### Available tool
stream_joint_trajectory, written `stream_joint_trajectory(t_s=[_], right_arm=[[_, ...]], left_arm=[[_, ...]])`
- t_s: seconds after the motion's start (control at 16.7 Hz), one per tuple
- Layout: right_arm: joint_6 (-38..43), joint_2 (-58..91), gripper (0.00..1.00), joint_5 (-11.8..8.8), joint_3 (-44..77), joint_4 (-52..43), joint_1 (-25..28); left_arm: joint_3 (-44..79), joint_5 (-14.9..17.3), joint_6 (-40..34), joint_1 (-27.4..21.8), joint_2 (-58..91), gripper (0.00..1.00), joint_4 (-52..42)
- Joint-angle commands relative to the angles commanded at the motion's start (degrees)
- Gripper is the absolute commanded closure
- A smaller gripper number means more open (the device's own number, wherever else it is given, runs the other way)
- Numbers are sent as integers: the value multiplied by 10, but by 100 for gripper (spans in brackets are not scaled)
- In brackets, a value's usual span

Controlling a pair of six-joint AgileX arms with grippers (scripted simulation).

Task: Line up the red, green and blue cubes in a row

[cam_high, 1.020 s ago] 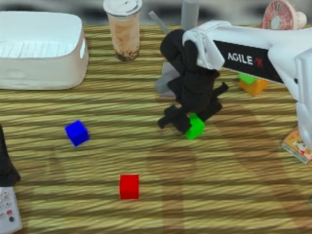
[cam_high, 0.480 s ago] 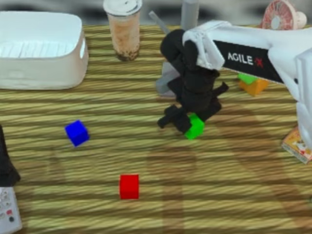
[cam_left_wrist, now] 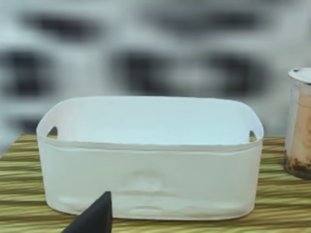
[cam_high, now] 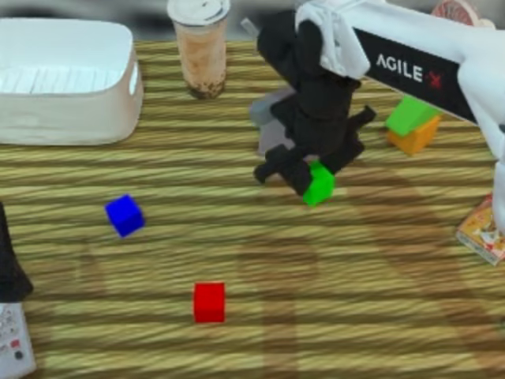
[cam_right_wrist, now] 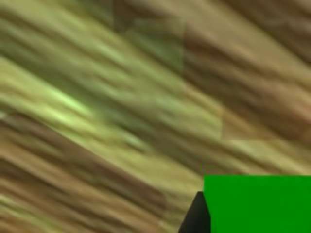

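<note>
Right gripper: clenched on the green cube, holding it above the surface near the middle, toward the far side in the top view.
Green cube up close: in the right wrist view the green cube fills one corner beside a dark fingertip, with only the striped surface behind it.
Blue cube: resting on the surface at the left, well apart from the others.
Red cube: resting nearer the front edge, between the other two from left to right.
Left gripper: parked at the left edge; I cannot tell how its fingers stand.
Risk: the grip looks off-centre, so the green cube could twist or slip during the carry.
Risk: set down carelessly, it could land skewed or knock the red cube out of line.
Clutter: a white tub and a cup stand at the far side, clear of the likely path.
</note>
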Motion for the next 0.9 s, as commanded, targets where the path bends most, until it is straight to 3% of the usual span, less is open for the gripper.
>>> stream_joint_trajectory(t_s=[0.48, 0.9], right_arm=[[9, -10, 100, 0, 14, -18, 0], [198, -79, 100, 3, -88, 9, 68]], left_arm=[[0, 0, 0, 0, 0, 0, 0], [0, 0, 0, 0, 0, 0, 0]])
